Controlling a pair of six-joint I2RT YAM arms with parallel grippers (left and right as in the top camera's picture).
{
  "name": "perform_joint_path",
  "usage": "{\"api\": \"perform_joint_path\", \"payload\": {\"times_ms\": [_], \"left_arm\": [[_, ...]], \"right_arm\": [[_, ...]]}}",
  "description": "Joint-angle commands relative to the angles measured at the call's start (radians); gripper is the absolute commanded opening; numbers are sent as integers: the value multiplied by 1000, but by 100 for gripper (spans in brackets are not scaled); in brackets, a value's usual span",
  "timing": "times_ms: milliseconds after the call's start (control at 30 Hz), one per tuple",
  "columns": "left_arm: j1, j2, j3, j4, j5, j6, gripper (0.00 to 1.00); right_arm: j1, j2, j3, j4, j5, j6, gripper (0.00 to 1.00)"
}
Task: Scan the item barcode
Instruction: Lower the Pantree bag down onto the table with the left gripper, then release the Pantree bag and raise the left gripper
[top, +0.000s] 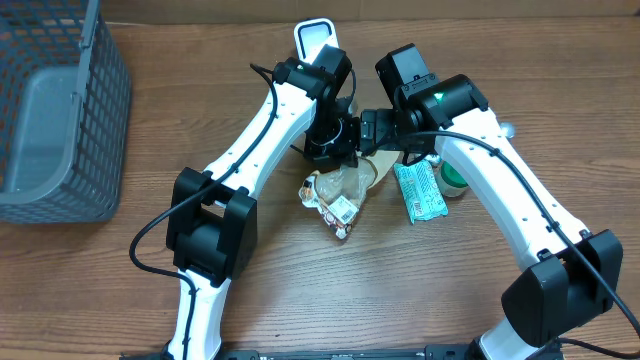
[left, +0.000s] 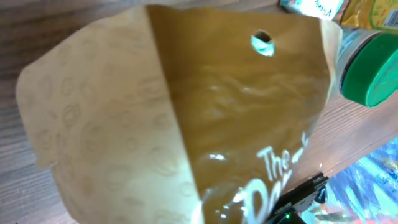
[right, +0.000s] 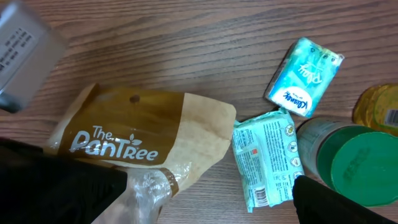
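A brown paper bag (right: 137, 130) printed "The PanTree" is held up off the wooden table by my left gripper. In the left wrist view the bag (left: 186, 112) fills almost the whole frame, so that gripper's fingers are hidden. From overhead my left gripper (top: 335, 135) is raised at the bag's (top: 375, 170) far end. My right gripper (right: 205, 199) stands open, its dark fingers (right: 62, 186) wide apart above the bag and a teal pack (right: 267, 155) with a barcode on it. A white-rimmed scanner (top: 315, 40) stands behind the arms.
A green-lidded jar (right: 357, 165) and a small tissue packet (right: 303, 76) lie right of the teal pack. The clear, printed part in front is the bag's other end. A grey mesh basket (top: 60, 110) stands at the far left.
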Motion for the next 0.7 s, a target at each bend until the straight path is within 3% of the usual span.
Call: {"api": "perform_joint_path", "payload": {"times_ms": [0,667], "left_arm": [[-6,2,-2,27,53,16,11],[4,2,-18,52,-79,16,7]], "right_arm": [[5,-3,11,10,-24,0,100],[5,-3,11,10,-24,0,100]]}}
